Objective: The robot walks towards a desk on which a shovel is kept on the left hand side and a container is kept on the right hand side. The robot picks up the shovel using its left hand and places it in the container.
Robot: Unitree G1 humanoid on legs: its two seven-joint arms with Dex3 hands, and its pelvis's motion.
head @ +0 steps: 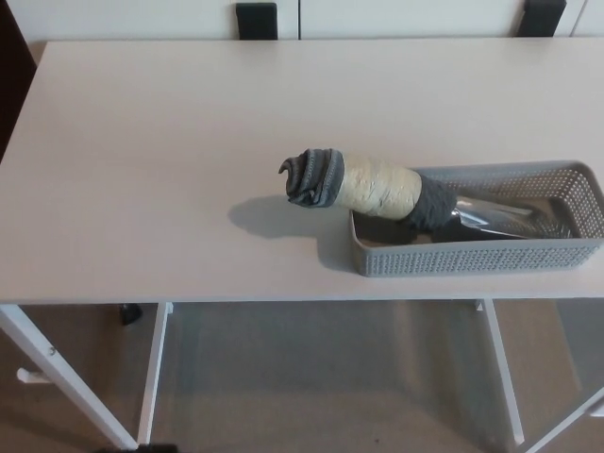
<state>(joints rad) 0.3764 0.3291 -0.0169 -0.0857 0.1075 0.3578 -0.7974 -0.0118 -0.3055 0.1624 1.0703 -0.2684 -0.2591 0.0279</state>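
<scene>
Shovel rests in the basket, no robot hand on my feed

Shovel (pixel 406 196) lies with its metal blade down inside the grey basket (pixel 566 253) and its wrapped handle sticking out over the basket's left end, above the bench (pixel 142 189). Neither robot hand shows in my view, so I have nothing to place things against, and whether either is open or closed is off-screen. I judge the placing done. If I had to tidy it, I would nudge the handle gently rightward so more of the shovel sits inside, taking care not to drag the light basket. That basket sits close to the bench's near edge. The left and far bench is bare, with plenty of room.
</scene>
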